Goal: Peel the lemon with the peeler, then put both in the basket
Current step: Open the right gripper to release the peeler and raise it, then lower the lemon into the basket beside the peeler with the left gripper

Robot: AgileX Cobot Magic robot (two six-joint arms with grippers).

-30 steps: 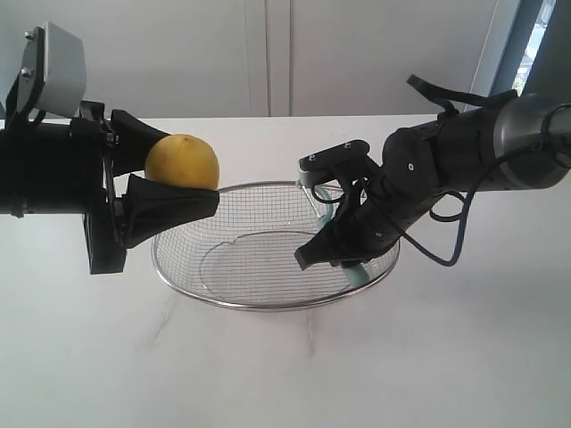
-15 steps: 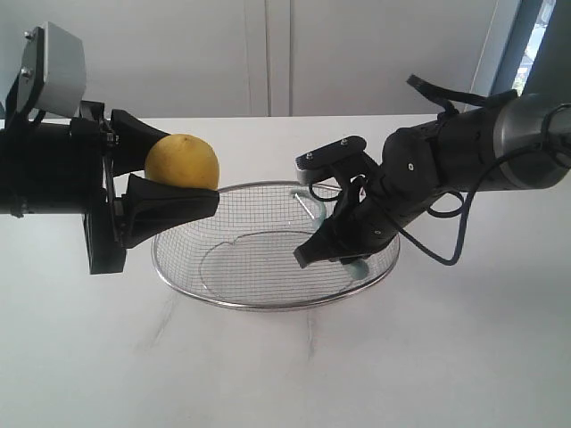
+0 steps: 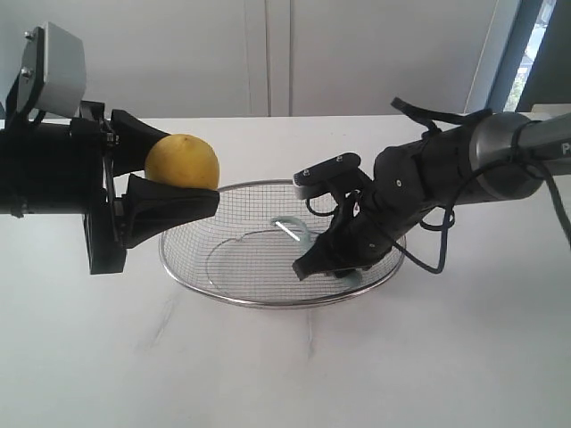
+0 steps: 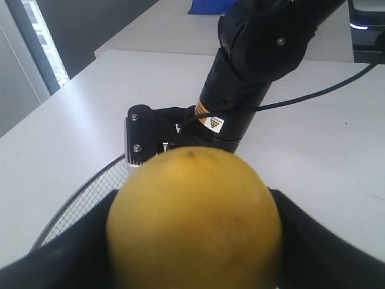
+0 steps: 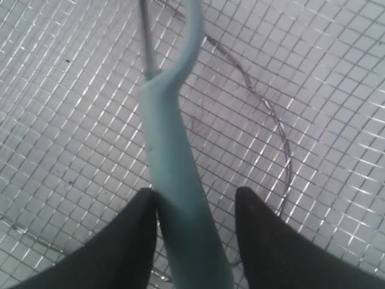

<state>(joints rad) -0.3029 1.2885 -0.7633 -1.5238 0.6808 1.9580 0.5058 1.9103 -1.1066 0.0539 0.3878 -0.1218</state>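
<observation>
The left claw pinches the small yellow dimpled lemon, firm but likely slippery, across its middle, aloft beside the oval silver wire-mesh basket, where the spread right claw straddles the handle of the slim pale-teal peeler, light, stiff and best gripped there.

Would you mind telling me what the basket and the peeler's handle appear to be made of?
The basket looks like bright metal wire: a fine, shiny grid with a thicker rim. The handle of the peeler seems to be matte moulded plastic, pale teal, smooth and without glints.
</observation>
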